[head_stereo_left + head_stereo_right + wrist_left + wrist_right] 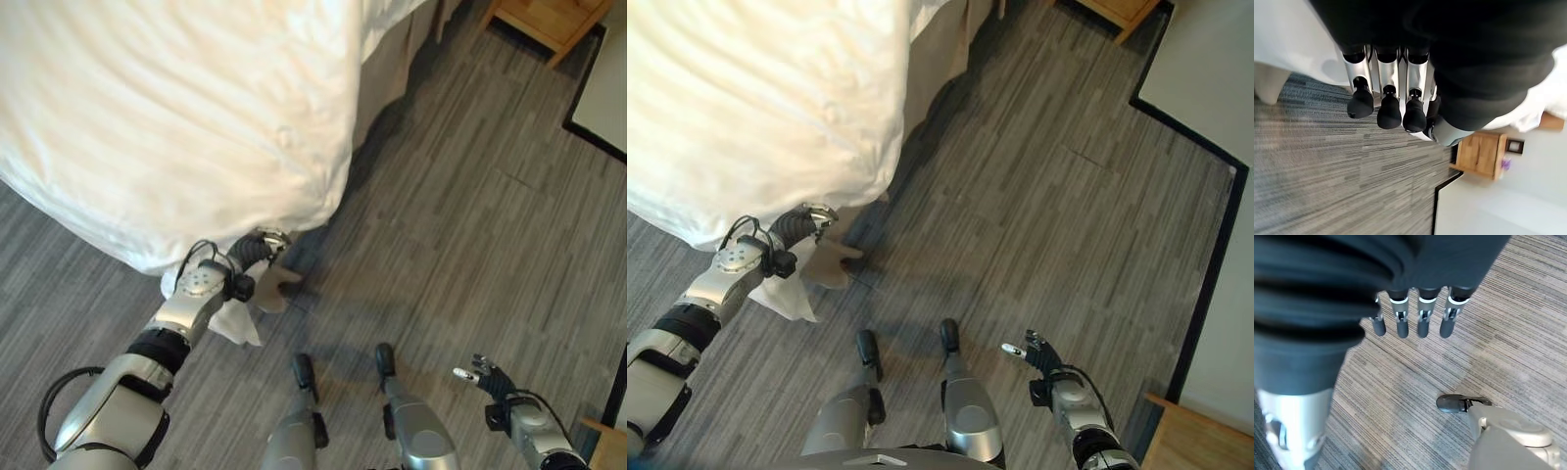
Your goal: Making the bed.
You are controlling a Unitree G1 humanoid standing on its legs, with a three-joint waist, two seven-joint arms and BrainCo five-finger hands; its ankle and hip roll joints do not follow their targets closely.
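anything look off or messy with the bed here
Yes. The white duvet hangs unevenly over the bed's corner, bulging low towards the floor, and a loose flap of white sheet dangles beneath it by the left robot hand. The right robot hand hangs open over the grey floor.

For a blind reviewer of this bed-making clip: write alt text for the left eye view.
The left robot hand reaches to the low corner of a white duvet that hangs off the bed over grey striped carpet. The right robot hand hangs apart over the carpet, fingers relaxed, holding nothing. A wooden nightstand stands beyond the bed.
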